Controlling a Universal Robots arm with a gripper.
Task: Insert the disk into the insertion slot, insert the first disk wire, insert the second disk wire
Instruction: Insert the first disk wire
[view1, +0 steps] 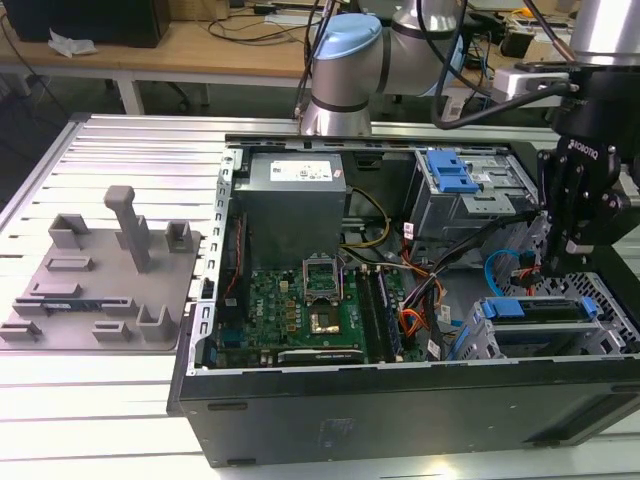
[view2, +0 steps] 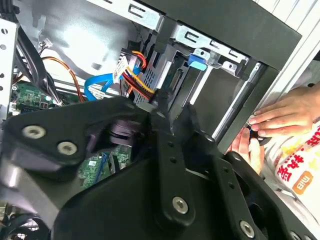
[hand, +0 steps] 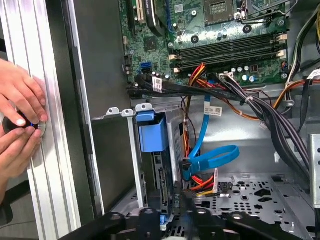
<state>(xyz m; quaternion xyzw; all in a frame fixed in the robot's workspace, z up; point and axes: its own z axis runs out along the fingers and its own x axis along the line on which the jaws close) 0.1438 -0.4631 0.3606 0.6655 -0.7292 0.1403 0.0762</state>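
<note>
The disk (view1: 545, 310), in its bright blue carrier (hand: 152, 137), sits inside the insertion slot (view1: 600, 338), a grey perforated cage at the case's corner on the exterior view's right. The first disk wire (hand: 199, 181), an orange-red bundle (view2: 136, 75), runs to the disk's rear. There my gripper (view2: 159, 106) is closing on its small black plug. In the exterior view my gripper (view1: 556, 268) hangs just behind the slot. The second disk wire (hand: 212, 156), a light blue cable (view2: 100, 85), loops beside the bundle, its end close to the disk's rear.
A person's hands (hand: 20, 115) rest on the ribbed table right beside the case wall (view2: 280, 115). A larger cage with a blue latch (view1: 455, 175), the power supply (view1: 295, 195) and the motherboard (view1: 300, 300) lie inside the case. A grey fixture plate (view1: 90, 270) lies to the exterior view's left.
</note>
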